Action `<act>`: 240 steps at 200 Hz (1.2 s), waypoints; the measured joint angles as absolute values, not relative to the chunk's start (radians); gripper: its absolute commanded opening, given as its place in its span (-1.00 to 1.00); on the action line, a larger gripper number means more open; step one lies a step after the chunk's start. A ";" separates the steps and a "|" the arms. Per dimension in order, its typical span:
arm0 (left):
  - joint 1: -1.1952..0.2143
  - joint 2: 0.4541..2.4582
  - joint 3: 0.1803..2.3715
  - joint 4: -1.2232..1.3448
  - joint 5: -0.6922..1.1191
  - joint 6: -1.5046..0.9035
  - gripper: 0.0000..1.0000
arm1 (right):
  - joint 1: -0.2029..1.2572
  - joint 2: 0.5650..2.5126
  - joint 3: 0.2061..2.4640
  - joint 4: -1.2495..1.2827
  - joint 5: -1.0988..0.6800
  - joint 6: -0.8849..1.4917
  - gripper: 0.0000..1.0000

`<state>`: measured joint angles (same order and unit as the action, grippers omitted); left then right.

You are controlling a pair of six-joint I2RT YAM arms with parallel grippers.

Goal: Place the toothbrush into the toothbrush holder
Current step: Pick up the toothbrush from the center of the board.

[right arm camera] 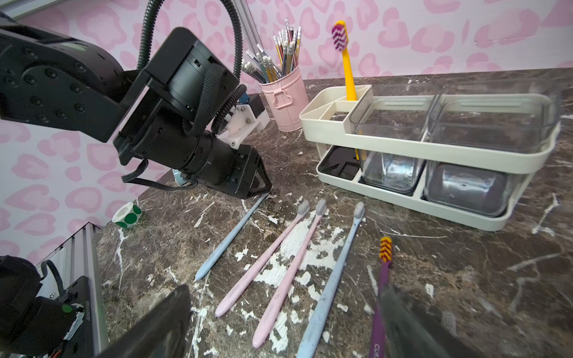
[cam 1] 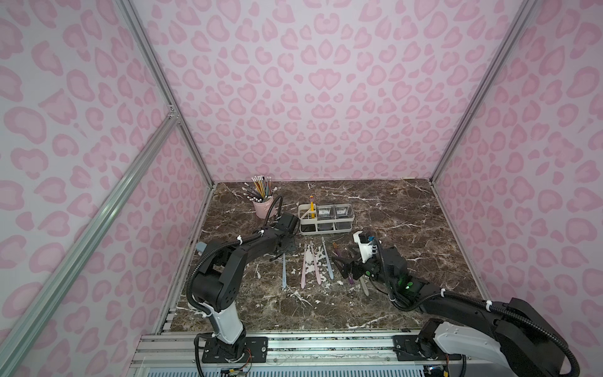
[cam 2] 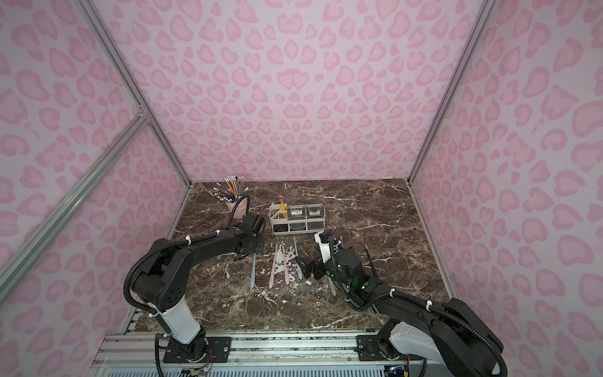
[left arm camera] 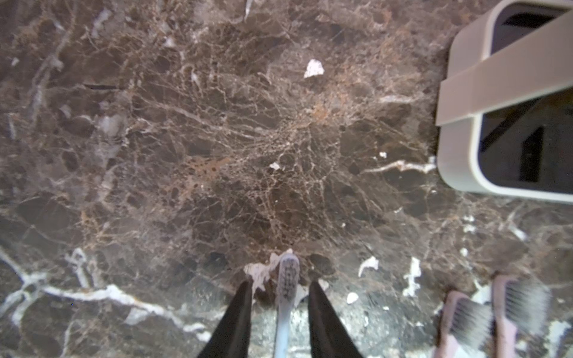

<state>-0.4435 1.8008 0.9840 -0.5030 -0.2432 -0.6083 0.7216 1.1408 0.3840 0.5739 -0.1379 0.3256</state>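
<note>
Toothbrush (left arm camera: pixel 284 319), light blue: I judge it light, stiff, slick. Left fingers (left arm camera: pixel 238 316) stand narrow astride its neck, not touching; right fingers (right arm camera: pixel 161 322) wide, empty. I would grip the neck.

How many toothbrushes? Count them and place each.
6 for sure: yellow standing in the holder; blue, pink, pink, blue and purple lying in a row on the table. Handles by the right arm may be more.

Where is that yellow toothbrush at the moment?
In both top views the yellow toothbrush stands nearly upright in the slotted left end of the white toothbrush holder, with the pink pencil cup further left.
</note>
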 measured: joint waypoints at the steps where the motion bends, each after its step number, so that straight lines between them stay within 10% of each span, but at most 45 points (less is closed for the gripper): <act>1: -0.443 1.802 0.984 -0.503 -0.243 -0.608 -0.40 | 0.722 1.141 0.384 0.574 -0.138 0.326 0.92; 240: -0.444 1.842 1.027 -0.543 -0.260 -0.601 -0.95 | 0.734 1.156 0.386 0.573 -0.151 0.325 0.93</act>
